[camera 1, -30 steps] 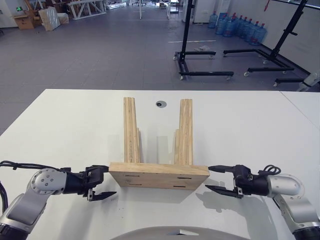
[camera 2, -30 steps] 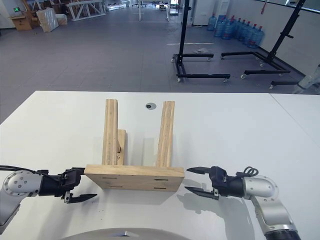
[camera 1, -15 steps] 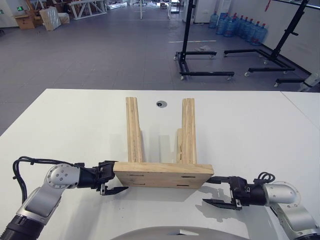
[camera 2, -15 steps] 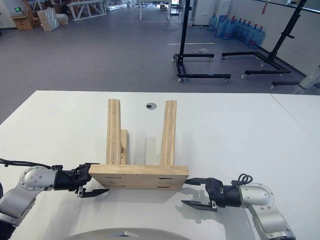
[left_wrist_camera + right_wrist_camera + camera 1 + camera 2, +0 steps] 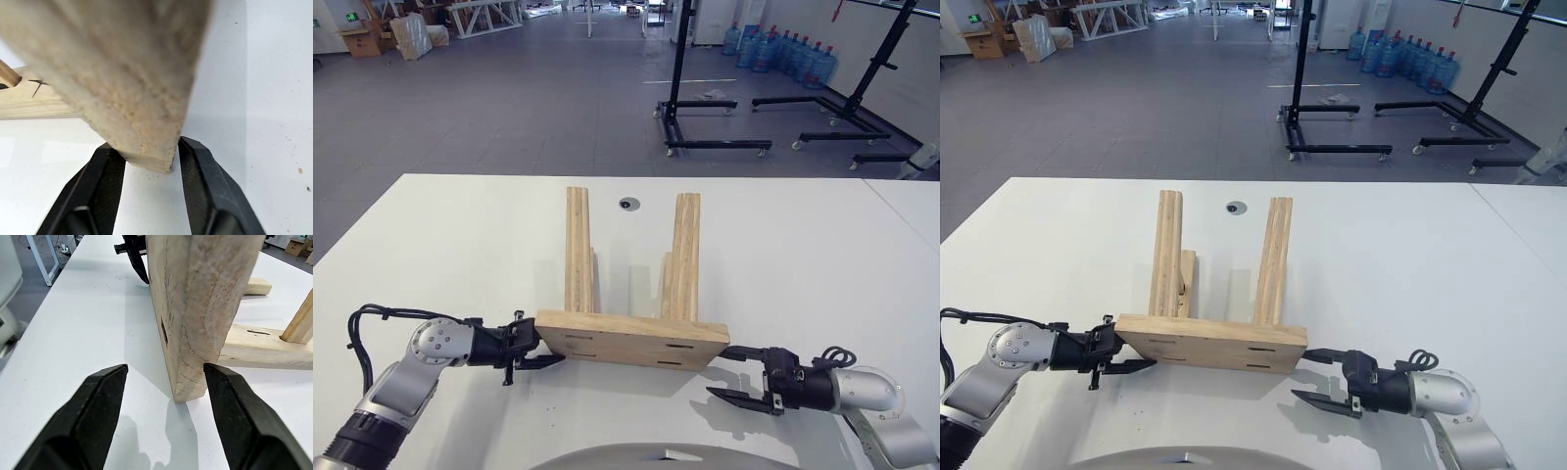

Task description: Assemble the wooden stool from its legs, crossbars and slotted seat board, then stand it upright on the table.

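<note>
The wooden stool lies on its side on the white table, its slotted seat board (image 5: 626, 340) nearest me. Both pairs of legs (image 5: 578, 250) point away, with short crossbars between them. My left gripper (image 5: 540, 345) is shut on the board's left end. In the left wrist view both fingers (image 5: 105, 176) press the end of the seat board (image 5: 122, 73). My right gripper (image 5: 718, 372) is open at the board's right end. In the right wrist view the seat board (image 5: 200, 298) stands between its fingers, nearer one finger (image 5: 230, 406) than the other.
A round cable hole (image 5: 627, 204) sits in the table beyond the legs. Bare tabletop (image 5: 822, 255) spreads to both sides. Black wheeled racks (image 5: 705, 117) and water jugs (image 5: 783, 49) stand on the floor behind the table.
My left gripper has moved in and shut on the board's left end, which now sits slightly higher. My right gripper has dropped and come up to the right end. The stool has shifted a little right.
</note>
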Motion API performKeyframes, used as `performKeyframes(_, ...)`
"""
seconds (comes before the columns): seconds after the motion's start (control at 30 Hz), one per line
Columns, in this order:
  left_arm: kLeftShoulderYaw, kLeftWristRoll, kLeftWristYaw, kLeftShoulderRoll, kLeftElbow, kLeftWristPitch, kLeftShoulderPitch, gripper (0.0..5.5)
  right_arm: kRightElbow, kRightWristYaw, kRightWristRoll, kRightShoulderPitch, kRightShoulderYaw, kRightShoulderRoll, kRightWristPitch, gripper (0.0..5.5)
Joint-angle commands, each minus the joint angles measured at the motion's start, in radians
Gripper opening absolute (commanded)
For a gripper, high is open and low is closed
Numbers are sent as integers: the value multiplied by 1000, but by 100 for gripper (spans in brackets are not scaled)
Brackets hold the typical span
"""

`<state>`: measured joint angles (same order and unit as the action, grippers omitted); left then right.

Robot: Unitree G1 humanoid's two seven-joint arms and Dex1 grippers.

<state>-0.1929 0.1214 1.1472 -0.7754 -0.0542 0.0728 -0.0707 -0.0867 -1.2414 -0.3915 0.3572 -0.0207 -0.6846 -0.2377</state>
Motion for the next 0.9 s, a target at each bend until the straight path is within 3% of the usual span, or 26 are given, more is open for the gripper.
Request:
performKeyframes(0.03,-28,9,33,8,2,15,29,156,-42,18,-22,13,-13,12,39,285)
performKeyframes(0.23,-27,14,69,4,15,12,36,150,-90,67,-17,76,10,30,-1,285)
performKeyframes(0.33,-26,14,81,2,25,8,47,143,317,131,93,-447,-45,126,53,285)
performKeyframes(0.4,-25,15,86,-2,27,5,50,130,440,159,129,-557,-44,158,3,285)
performKeyframes(0.7,-36,24,86,-13,65,3,91,130,491,-73,91,-615,-103,184,4,285)
performKeyframes(0.9,-45,24,87,-2,79,1,114,130,506,-118,107,-653,-122,188,-8,266)
